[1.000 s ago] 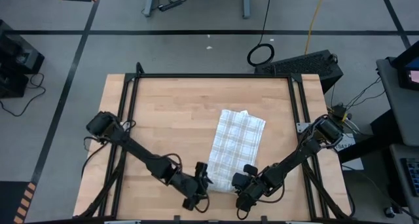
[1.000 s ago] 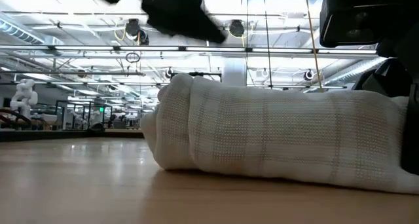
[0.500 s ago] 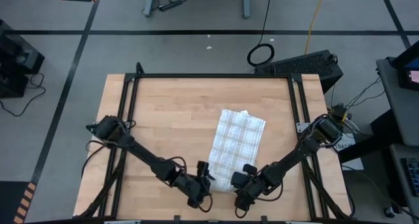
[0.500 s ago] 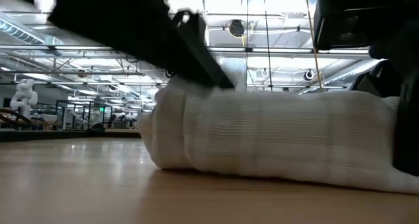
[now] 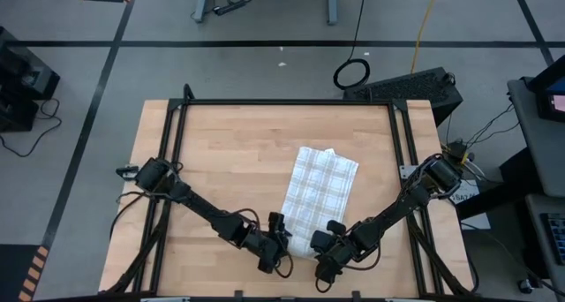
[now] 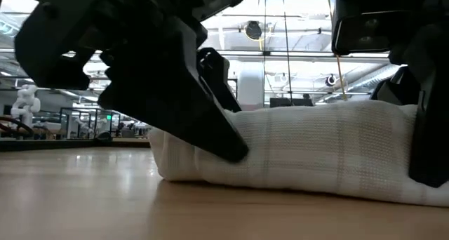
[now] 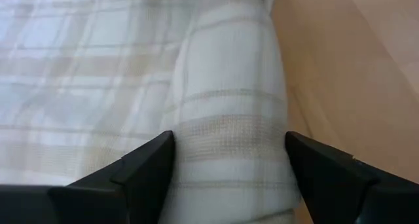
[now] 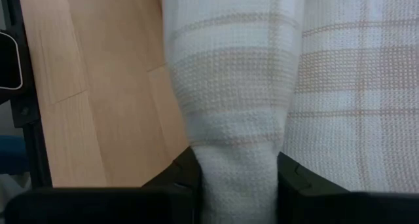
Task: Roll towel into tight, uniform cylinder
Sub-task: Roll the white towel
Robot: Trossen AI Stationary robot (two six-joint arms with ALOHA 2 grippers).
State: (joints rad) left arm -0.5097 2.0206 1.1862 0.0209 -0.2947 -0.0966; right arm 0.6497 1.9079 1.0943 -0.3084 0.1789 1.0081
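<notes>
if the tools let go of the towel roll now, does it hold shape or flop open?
Probably loosens: the towel is thin woven cloth, only its near end rolled, the rest lying flat. The roll sags where the right tool pinches it, so it's floppy. The left tool straddles it open.

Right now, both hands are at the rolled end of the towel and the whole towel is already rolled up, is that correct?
Not quite. Both the left hand and the right hand are at the rolled end, but the towel is only partly rolled: the high view shows most of it lying flat on the table.
</notes>
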